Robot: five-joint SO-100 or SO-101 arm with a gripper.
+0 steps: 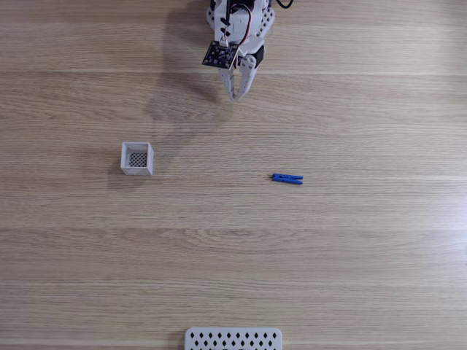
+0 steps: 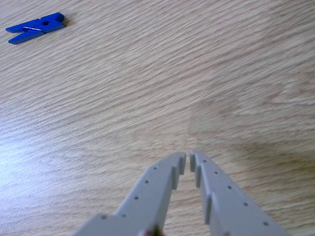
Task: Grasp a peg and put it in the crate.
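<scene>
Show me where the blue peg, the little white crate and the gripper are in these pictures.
peg [image 1: 287,179]: fixed view, middle of its blue body.
crate [image 1: 136,170]: fixed view, its near white wall.
gripper [image 2: 187,158]: other view, between the two grey fingertips, which stand nearly together.

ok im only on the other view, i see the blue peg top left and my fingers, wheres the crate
Observer: In the fixed view the crate stands left of the peg, well apart from it.
Operator: anything in it
Observer: No, its dark mesh bottom is bare.
Operator: and where am i relative to both
Observer: The gripper is at the top of that view, between them sideways, nearer the peg's side, over bare table.
Operator: anything else around
Observer: A white panel with diamond holes sits at the bottom edge.
</scene>
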